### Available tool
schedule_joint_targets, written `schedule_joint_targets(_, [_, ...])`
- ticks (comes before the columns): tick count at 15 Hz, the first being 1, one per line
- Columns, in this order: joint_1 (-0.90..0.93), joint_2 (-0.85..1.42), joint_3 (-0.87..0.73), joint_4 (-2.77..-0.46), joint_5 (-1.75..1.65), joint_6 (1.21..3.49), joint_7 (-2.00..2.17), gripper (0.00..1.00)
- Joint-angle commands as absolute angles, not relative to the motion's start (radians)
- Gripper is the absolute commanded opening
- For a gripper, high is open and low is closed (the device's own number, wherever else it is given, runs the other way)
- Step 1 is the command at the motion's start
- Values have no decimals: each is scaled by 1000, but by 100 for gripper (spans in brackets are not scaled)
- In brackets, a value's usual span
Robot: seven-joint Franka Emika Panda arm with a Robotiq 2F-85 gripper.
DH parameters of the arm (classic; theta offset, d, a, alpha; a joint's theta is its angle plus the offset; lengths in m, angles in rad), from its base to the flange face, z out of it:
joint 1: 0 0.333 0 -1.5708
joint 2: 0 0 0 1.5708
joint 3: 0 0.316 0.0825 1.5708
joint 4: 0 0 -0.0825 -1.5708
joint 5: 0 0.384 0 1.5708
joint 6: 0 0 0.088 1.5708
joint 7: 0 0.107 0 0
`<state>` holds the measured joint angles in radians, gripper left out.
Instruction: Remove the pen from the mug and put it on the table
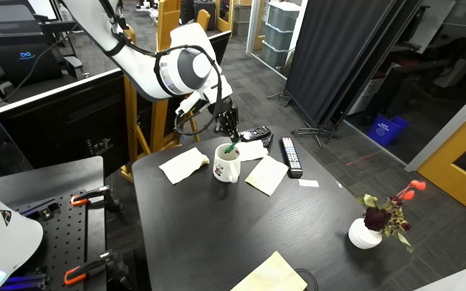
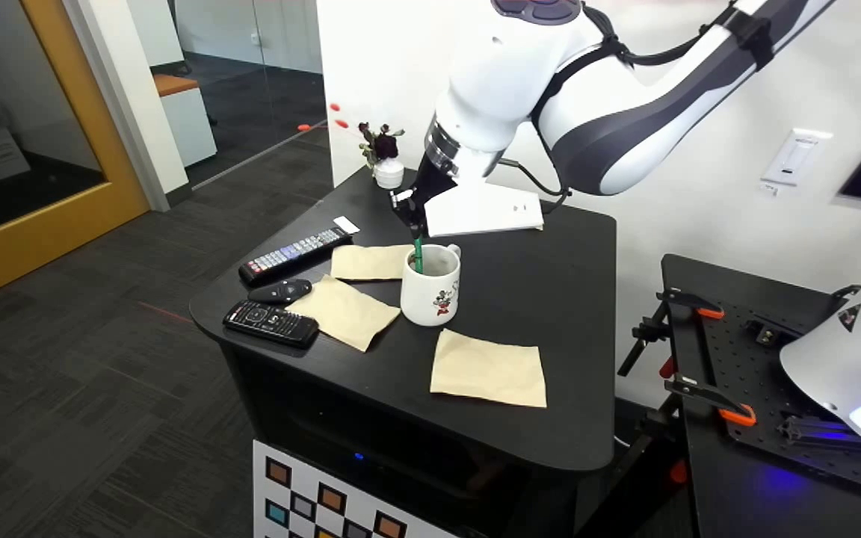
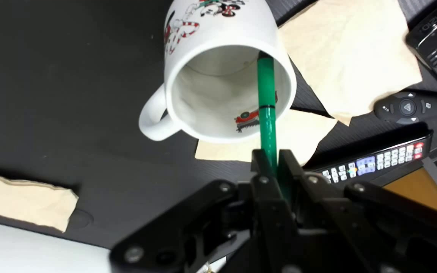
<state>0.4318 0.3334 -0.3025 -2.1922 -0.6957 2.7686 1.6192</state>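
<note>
While the gripper (image 3: 272, 157) pinches its upper part, the slim green pen (image 3: 266, 81) (dark-tipped, thinly ringed in black) reaches into the white mug (image 2: 429, 297), upright on the black table (image 1: 233, 226) among pale papers (image 2: 489, 370); dark carpet (image 2: 102, 373) beyond.

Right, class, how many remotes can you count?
3, all left of the mug in an exterior view: the long remote at back, VIZIO remote in front, rounded remote between them.

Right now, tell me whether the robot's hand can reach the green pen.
Seemingly yes: the hand looks shut on the upper part of the pen, above the mug, whose open mouth leaves the way free.
</note>
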Motion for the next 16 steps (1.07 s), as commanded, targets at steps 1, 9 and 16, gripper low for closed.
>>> schedule_joint_targets(1, [483,232,-351,-2260,-785,2729,1716,3])
schedule_joint_targets(9, [509,25,-376,-2367,-964,2619,1860,3])
schedule_joint_targets(16, [171,-160,-88,-2513,-940,2610,1815,3])
